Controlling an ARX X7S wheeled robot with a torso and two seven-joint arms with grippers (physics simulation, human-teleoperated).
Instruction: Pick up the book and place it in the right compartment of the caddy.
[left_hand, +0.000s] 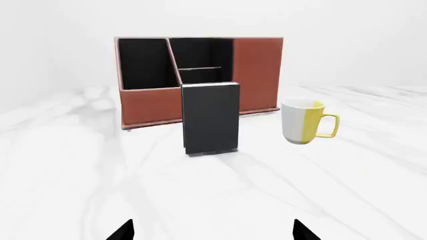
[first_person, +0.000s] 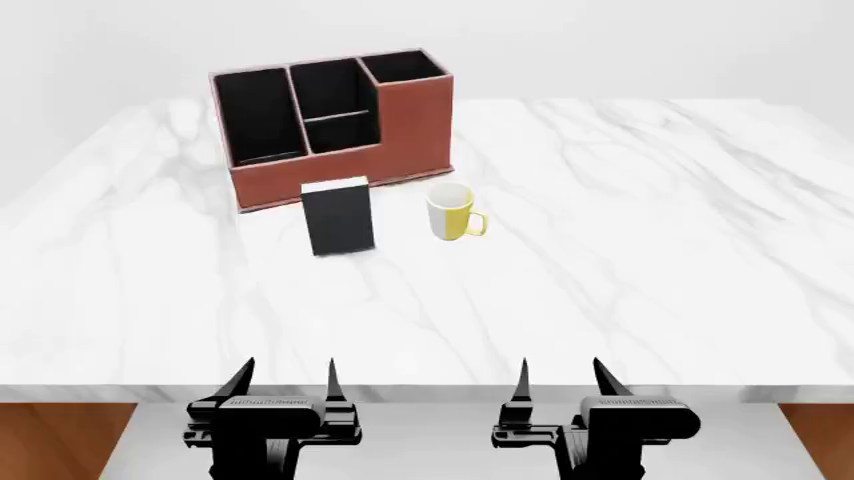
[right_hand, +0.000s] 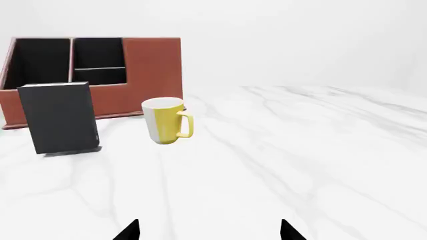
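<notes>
Book (first_person: 339, 217): thin, black, white page edge on top. Stands upright on the marble table (first_person: 641, 250), left of centre in the head view, just before the caddy (first_person: 334, 125); whether it touches the caddy's front wall cannot be told. Upright stance leaves both broad faces and the top edge exposed, which should suit a pinch from above or from the sides.

Caddy: reddish-brown, black inside, three stepped sections, upper left of the head view. Right compartment (first_person: 402, 66): tallest end section, mouth upward, nothing seen in it; a drop-in from above looks required.

Mug (first_person: 453, 211): white and yellow, handle toward frame right, near the book's right side but apart from it. Judged a possible obstruction for a reach from the right.

Left gripper (first_person: 284, 385): bottom edge of the head view, at the table's near edge, fingers pointing forward, jaws apart, holding nothing, well apart from the book. Its wrist view has the book near centre.

Right gripper (first_person: 561, 383): same pose alongside, jaws apart, holding nothing.

Task status: book not yet picked up.
</notes>
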